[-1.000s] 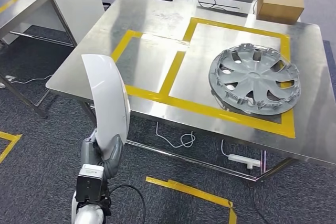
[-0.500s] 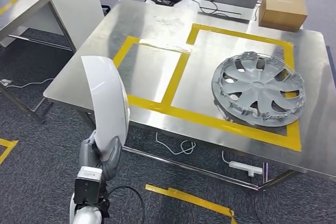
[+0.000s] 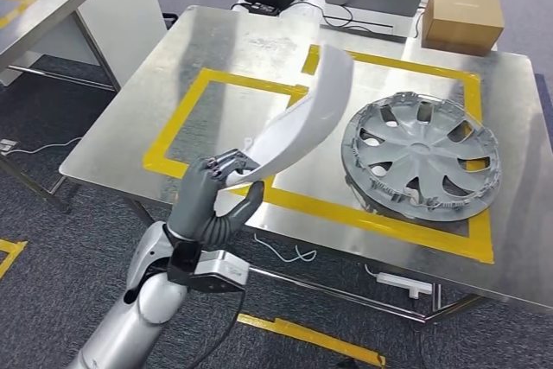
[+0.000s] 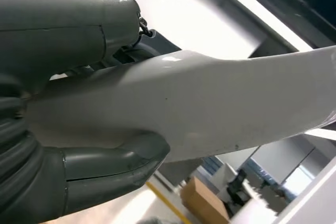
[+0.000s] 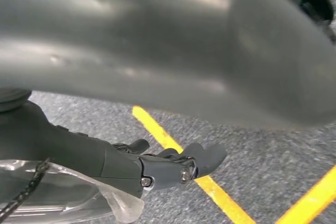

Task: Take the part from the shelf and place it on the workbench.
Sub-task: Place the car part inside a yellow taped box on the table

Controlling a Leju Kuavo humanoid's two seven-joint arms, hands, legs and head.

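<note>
Left hand carries the white part over the counter

The left hand (image 3: 212, 200) grips the white part (image 3: 303, 118) by one end, above the counter (image 3: 130, 136) — a shallow hold, so it may twist loose. Rightward, the wheel cover (image 3: 421, 153) crowds the far square — stay clear. Right hand (image 5: 174, 166): fingers apart, empty.

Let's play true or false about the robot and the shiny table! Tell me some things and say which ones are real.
1. The left hand holds a white curved part. True.
2. The wheel cover lies on the floor. False: it lies on the metal workbench.
3. Yellow tape marks boxes on the workbench. True.
4. The white curved part lies flat on the workbench. False: the hand holds it up above it.
5. A cardboard box sits beyond the workbench. True.
</note>
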